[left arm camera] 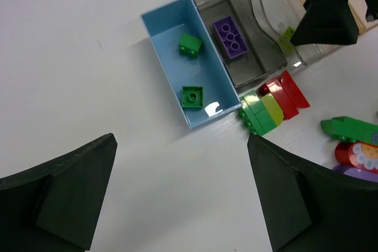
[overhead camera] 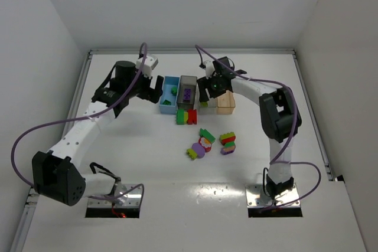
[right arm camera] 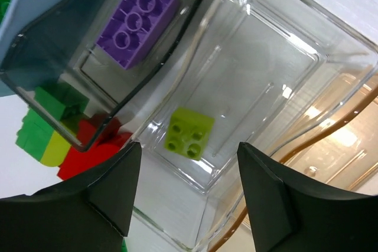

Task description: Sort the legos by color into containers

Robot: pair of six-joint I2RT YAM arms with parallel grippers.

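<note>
Right wrist view: right tool [right arm camera: 188,146] hangs over the clear bin [right arm camera: 266,75], jaws apart w/ nothing between them. One yellow-green brick [right arm camera: 189,133] lies flat on the bin floor below. Next door, the grey bin [right arm camera: 65,87] holds a purple brick [right arm camera: 137,25]. Left tool [left arm camera: 182,140] is wide open, empty too, hovering off the left side of the blue bin [left arm camera: 171,69], which has two green bricks [left arm camera: 190,44] in it. Tan bin [overhead camera: 225,103] ends the row on the right. Rest of the legos are on the counter [overhead camera: 195,205]: a green/yellow-green/red clump [left arm camera: 269,105] right by the front of the blue & grey bins, plus a loose pile [overhead camera: 207,143] nearer the arm bases.

Risks, imo:
- Right tool's fingers sit close to the clear bin's walls. Pulling out at an angle could hook a wall & drag or tip the bin, maybe nudge the grey one beside it.
- Both tools are near each other over the same row, so reaching for the clump together = arm clash.
- Clump bricks are packed tight & some may be stuck together. A grab could lift 2 colours → wrong bin, or shove the bins back.
</note>
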